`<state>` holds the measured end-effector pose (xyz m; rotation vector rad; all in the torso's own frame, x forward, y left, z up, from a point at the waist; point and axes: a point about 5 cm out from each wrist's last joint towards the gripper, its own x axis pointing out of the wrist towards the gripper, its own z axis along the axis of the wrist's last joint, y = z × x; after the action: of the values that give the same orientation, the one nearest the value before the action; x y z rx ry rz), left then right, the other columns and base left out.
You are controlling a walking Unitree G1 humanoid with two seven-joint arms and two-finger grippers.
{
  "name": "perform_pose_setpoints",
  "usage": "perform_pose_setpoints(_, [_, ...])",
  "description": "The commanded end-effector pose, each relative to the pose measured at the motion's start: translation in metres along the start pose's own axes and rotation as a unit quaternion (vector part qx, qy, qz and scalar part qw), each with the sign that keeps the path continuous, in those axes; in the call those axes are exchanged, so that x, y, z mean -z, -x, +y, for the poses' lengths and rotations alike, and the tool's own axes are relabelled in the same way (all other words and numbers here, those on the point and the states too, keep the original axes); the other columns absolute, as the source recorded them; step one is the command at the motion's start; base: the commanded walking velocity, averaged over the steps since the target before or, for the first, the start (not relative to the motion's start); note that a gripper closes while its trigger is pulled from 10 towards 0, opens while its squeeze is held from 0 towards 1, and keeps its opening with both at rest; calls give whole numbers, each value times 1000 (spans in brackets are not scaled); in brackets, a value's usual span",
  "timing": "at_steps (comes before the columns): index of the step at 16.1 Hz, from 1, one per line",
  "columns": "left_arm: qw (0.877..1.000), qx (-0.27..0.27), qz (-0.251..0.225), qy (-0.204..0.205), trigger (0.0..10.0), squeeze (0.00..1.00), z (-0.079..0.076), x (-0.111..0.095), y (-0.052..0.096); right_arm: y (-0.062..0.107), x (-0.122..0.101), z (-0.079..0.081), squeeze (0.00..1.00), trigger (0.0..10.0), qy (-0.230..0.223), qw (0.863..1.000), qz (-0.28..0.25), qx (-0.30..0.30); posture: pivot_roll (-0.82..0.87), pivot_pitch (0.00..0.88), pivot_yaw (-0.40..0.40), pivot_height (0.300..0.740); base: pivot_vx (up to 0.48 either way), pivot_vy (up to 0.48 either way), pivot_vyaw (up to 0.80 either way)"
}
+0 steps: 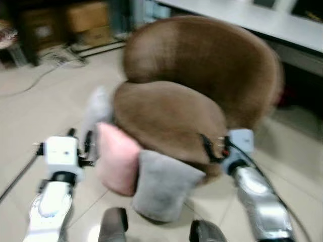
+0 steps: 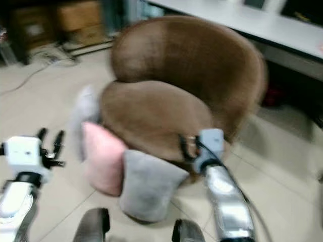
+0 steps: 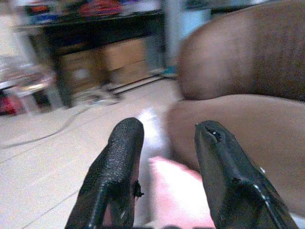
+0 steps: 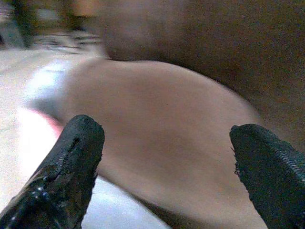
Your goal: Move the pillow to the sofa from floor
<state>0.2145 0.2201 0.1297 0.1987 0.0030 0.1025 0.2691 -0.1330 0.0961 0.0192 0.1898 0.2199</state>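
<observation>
Nearest me: my two knees at 6 o'clock, and just past them the grey pillow (image 1: 161, 184) on the floor (image 1: 40, 111), leaning on the front of the sofa (image 1: 202, 75).
Pillow partner: a pink pillow (image 1: 117, 159) stands touching the grey one at its 9 o'clock side, also against the sofa; something white (image 1: 98, 108) sits behind it at 11 o'clock, too blurred to name.
Key relation: both pillows lie between my two tools, at 12 o'clock from me; the pink one's long axis is upright.
Left tool (image 1: 83, 143): fingers apart, holding nothing, just beside the pink pillow's 9 o'clock edge, so I judge this arm nearer to it.
Right tool (image 1: 212, 147): fingers wide apart, holding nothing, at the sofa seat's front lip, above the grey pillow's 3 o'clock corner.
Sofa: brown, rounded, at 12 to 1 o'clock; its seat is bare.
Beyond: a white desk (image 1: 282, 25) at 2 o'clock, cardboard boxes (image 1: 86, 20) at 10 o'clock.
</observation>
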Motion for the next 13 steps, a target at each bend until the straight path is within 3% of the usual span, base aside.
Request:
perform_pose_setpoints(1, [1000,7,-2,6,10000,0,-5,-1,-1,2,-1,-7,1000,10000,8,1000,1,9,35,0,-71,600,259,0,800])
perform_pose_setpoints(4, [1000,7,-2,5,10000,0,-5,-1,-1,1,-1,-7,1000,10000,9,1000,1,8,39,0,-72,600,262,0,800])
perform_pose_setpoints(9, [1000,9,0,-1,10000,0,-4,-1,-1,0,2,-10,1000,10000,7,1000,8,26,38,0,-66,600,154,0,0])
perform_pose_setpoints(10, [1000,9,0,-3,10000,0,-4,-1,-2,0,2,-10,816,10000,7,1000,8,25,38,0,-65,600,0,0,0])
perform_pose_setpoints(11, [1000,11,0,-5,10000,0,-5,-1,-2,-1,2,-9,204,10000,5,1000,9,24,35,0,-60,600,0,0,0])
perform_pose_setpoints(12, [1000,13,0,-8,10000,0,-5,-1,-2,-2,2,-10,0,10000,1,1000,10,23,35,0,-59,600,0,0,0])
perform_pose_setpoints(13, [1000,16,0,-9,10000,0,-6,-1,-3,-3,1,-10,0,10000,0,1000,13,24,35,0,-59,600,0,0,0])
